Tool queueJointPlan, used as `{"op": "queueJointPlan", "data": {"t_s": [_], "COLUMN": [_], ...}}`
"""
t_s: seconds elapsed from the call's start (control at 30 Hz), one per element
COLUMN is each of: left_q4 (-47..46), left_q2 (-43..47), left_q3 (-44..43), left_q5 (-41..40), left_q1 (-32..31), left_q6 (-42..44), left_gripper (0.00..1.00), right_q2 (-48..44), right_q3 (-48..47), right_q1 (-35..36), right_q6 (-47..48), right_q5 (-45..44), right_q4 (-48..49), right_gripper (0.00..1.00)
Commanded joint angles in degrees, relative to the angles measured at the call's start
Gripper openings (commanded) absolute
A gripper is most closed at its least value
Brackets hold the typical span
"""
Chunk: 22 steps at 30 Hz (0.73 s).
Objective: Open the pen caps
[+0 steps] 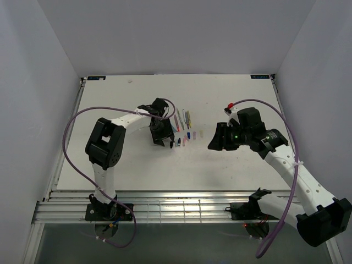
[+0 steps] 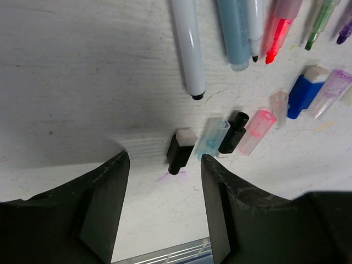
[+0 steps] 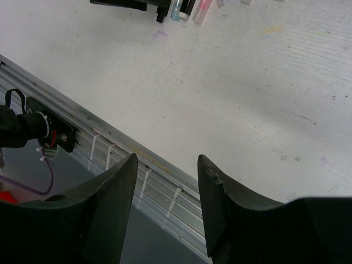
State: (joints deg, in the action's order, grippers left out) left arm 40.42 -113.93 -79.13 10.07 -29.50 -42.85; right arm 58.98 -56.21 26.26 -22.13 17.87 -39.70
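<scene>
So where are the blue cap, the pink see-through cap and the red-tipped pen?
blue cap [image 2: 303,94]: left wrist view, on its blue body.
pink see-through cap [image 2: 256,131]: left wrist view, mid-length of the tube.
red-tipped pen [image 2: 276,34]: left wrist view, on the translucent red part above the tip.

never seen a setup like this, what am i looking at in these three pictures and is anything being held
Two robot arms are bolted at the near edge of a white table. One picture looks down from above; the other two come from cameras on each wrist. The left end effector hangs open just above a row of loose pen caps, with the uncapped pens lying beyond them. The right end effector is open too, over bare table near the metal edge. Neither holds anything.
</scene>
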Motion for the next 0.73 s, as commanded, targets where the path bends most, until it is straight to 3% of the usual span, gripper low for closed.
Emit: {"op": "queueJointPlan", "data": {"t_s": [0.0, 0.17, 0.23, 0.37, 0.6, 0.63, 0.67, 0.7], "left_q4": [-0.4, -2.5, -3.2, -5.1, -8.2, -9.7, -10.8, -12.6], "left_q2": [5.2, 13.1, 15.9, 25.4, 38.6, 40.1, 41.7, 43.2], "left_q3": [1.6, 5.1, 6.3, 11.0, 20.7, 22.3, 23.8, 27.7], "left_q5": [-1.5, 0.3, 0.9, 3.1, 7.1, 8.5, 9.5, 11.0], "left_q1": [-0.4, -0.4, -0.5, -0.5, -0.4, -0.4, -0.4, -0.4], "left_q6": [-0.7, -1.8, -2.6, -4.8, -7.9, -8.3, -8.7, -9.7], "left_gripper": [0.66, 0.7, 0.98, 0.98, 0.98, 0.98, 0.98, 0.98], "right_q2": [-1.2, -1.0, -1.1, -0.8, -4.6, -6.1, -6.9, -7.7], "right_q3": [1.1, 0.9, 1.1, 2.9, 9.3, 10.1, 10.8, 11.3], "right_q1": [-0.2, -0.2, -0.2, -0.2, -0.2, -0.2, -0.2, -0.2], "right_q6": [-1.5, -1.6, -1.3, -0.9, -2.4, -2.3, -2.0, -0.7], "right_q5": [1.3, -3.5, -6.3, -8.6, -8.0, -7.7, -5.5, -4.1], "right_q4": [0.2, -4.0, -6.2, -8.2, -7.8, -7.4, -7.0, -5.1], "right_gripper": [0.54, 0.58, 0.6, 0.75, 0.89, 0.96, 0.9, 0.9]}}
